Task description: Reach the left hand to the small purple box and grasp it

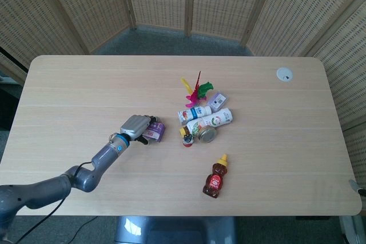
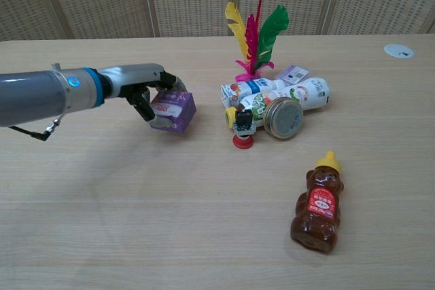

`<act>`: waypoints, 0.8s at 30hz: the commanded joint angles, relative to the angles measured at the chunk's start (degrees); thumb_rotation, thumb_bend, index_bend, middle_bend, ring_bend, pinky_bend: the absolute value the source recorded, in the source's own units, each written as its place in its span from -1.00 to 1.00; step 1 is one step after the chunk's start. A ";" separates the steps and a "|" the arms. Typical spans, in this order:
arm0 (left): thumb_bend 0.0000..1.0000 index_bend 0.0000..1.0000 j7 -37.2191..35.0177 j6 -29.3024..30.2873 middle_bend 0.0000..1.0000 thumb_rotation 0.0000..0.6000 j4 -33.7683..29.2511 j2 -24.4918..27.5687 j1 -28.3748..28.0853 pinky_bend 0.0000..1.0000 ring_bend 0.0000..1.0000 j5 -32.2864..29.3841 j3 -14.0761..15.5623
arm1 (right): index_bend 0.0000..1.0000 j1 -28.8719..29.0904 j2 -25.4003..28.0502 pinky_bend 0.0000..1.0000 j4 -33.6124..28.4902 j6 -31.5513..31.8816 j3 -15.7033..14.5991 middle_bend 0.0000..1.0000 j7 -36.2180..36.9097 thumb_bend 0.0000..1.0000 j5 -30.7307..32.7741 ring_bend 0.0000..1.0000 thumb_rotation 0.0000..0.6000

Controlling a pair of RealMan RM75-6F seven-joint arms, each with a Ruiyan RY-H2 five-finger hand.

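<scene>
From the head view, left hand [image 1: 136,126] wrapped around the small purple box [image 1: 156,131] left of the bottle cluster [image 1: 205,119]; from the chest view, fingers [image 2: 167,83] curled over the box top, thumb beneath, box tilted.

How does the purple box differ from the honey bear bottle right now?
The purple box is a small cuboid, gripped by the left robot hand; the honey bear bottle is bigger, amber with a yellow cap, lying free and untouched nearer the camera. Both carry a printed label.
</scene>
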 commanded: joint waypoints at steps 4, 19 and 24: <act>-0.18 0.19 -2.11 11.47 0.26 1.00 -18.55 14.87 8.33 0.12 0.52 4.33 0.81 | -1.00 1.25 -1.42 -1.00 1.15 -1.84 -0.04 -1.00 0.72 -0.67 -1.07 -1.00 1.00; -0.18 0.16 -5.49 26.11 0.25 1.00 -38.14 29.84 15.59 0.07 0.49 8.83 -3.30 | -1.00 0.75 -3.60 -1.00 4.21 -1.64 -0.73 -1.00 6.02 -0.67 -4.13 -1.00 1.00; -0.18 0.17 -7.23 30.96 0.25 1.00 -38.90 29.63 16.47 0.06 0.48 11.62 -5.14 | -1.00 0.45 -4.08 -1.00 5.08 -1.29 -0.83 -1.00 7.62 -0.67 -4.93 -1.00 1.00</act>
